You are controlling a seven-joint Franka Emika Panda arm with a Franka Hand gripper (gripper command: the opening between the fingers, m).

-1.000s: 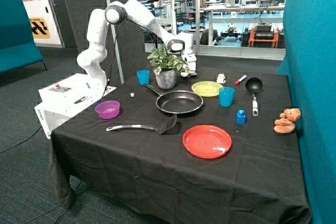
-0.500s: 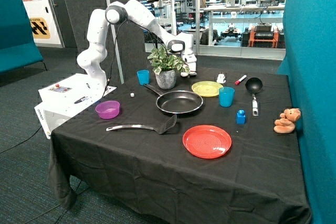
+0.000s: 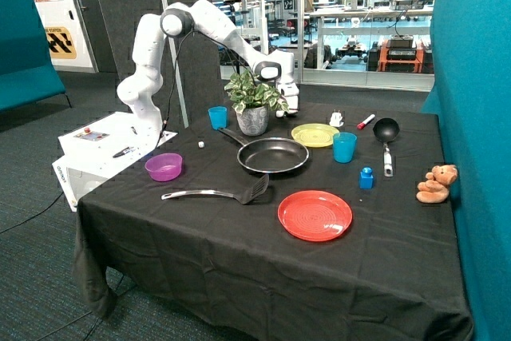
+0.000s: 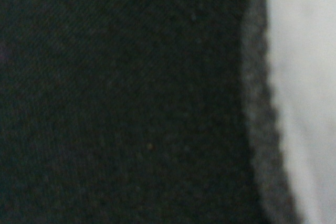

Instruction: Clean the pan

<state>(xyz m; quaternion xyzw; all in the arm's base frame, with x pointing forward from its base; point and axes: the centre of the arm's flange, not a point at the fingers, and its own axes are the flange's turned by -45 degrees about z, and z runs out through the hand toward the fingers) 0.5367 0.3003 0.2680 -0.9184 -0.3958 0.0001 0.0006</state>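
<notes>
The pan (image 3: 274,155), large, round and black with a shiny rim, lies in the middle of the black-clothed table (image 3: 239,245). Its dark handle points toward the blue cup beside the potted plant (image 3: 252,109). My gripper (image 3: 287,108) is down near the tabletop at the back, behind the plant and well beyond the pan. The wrist view is filled by the black cloth (image 4: 126,98) from very close, with a pale blurred thing (image 4: 307,77) along one side. Nothing shows in the pan.
Around the pan: a black slotted spatula (image 3: 223,193), a red plate (image 3: 314,215), a purple bowl (image 3: 164,167), two blue cups (image 3: 344,147) (image 3: 217,117), a yellow plate (image 3: 314,134), a small ladle-like pan (image 3: 386,130), a blue block (image 3: 366,177), a teddy (image 3: 437,184).
</notes>
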